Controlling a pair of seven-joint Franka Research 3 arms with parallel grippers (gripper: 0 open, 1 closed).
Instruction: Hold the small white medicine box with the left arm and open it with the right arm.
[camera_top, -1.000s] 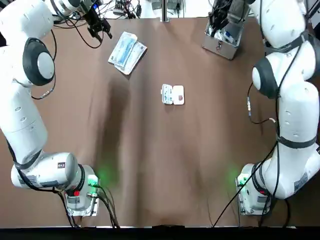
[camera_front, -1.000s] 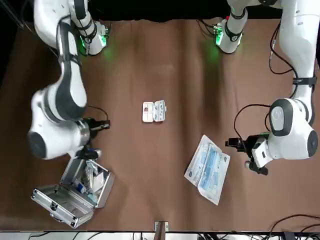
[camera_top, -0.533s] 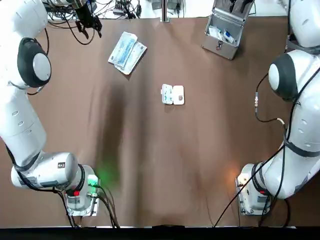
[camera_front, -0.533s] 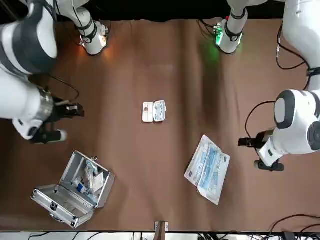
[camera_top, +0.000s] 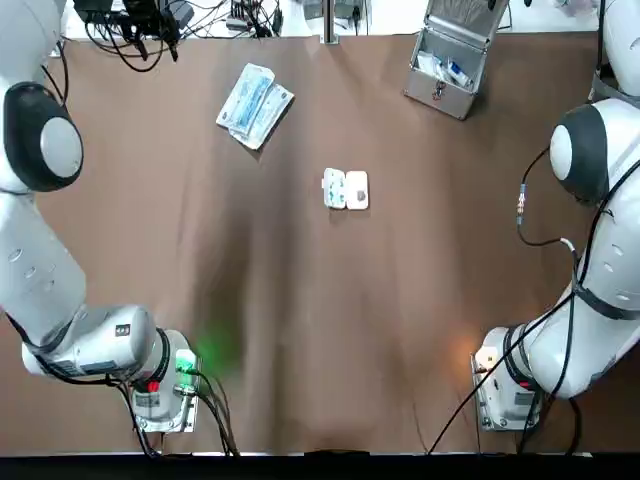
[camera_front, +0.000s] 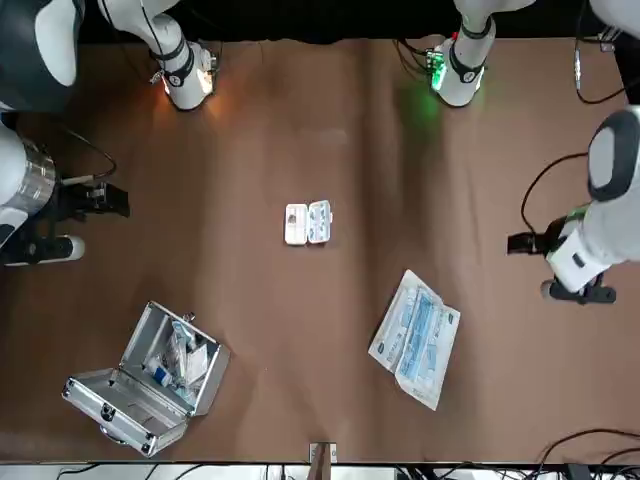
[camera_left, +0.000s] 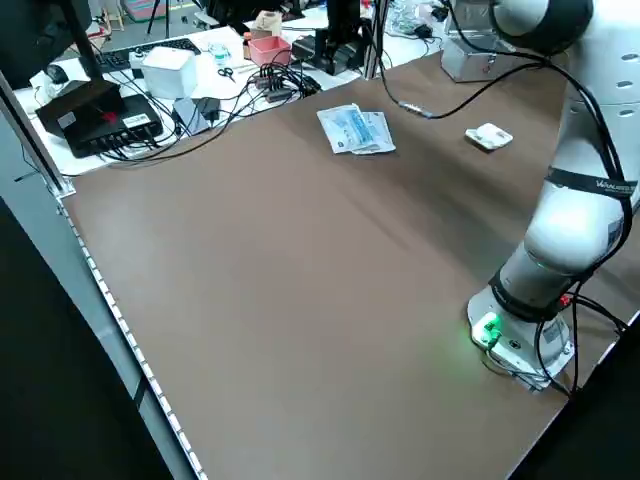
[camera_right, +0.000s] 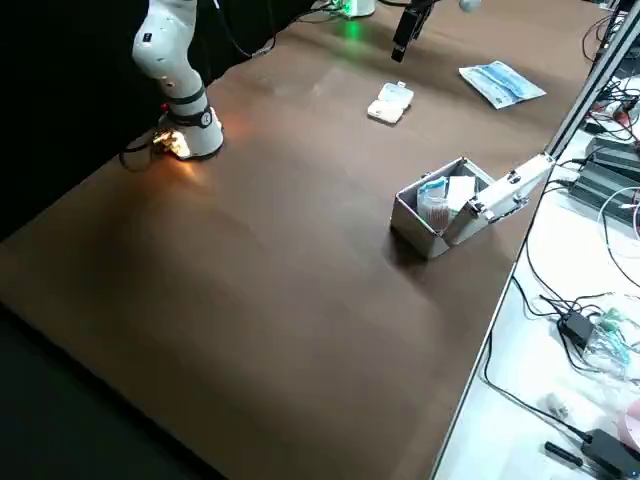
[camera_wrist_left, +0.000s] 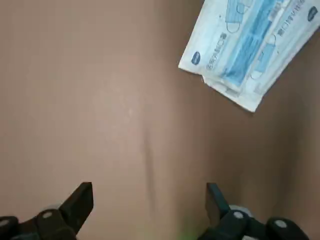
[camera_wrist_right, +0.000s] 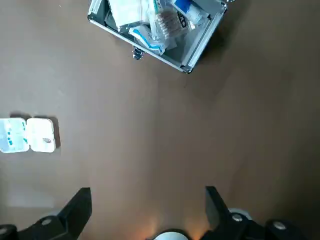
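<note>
- At tabletop (camera_top: 300, 320) centre, small white medicine box (camera_top: 345, 189) lies already open, long axis 9-to-3 o'clock.
- Left claw (camera_wrist_left: 148, 195) spread wide, empty; box toward 4 o'clock.
- Right claw (camera_wrist_right: 147, 195) spread wide, empty; box toward 9 o'clock; neither clearly nearer.

the table (camera_top: 300, 330) is covered in a brown matt sheet that looks like cloth, faintly creased and without shine. the small white medicine box (camera_top: 345, 189) looks like smooth, hard plastic. the case (camera_top: 447, 62) is silvery metal with a dull sheen and brighter edges. the packet (camera_top: 254, 105) is thin printed film, white and blue, slightly glossy. the left arm (camera_top: 40, 270) and right arm (camera_top: 610, 290) have smooth glossy white shells with grey joint caps. the left gripper (camera_wrist_left: 149, 190) and right gripper (camera_wrist_right: 147, 192) carry matt black fingers.
</note>
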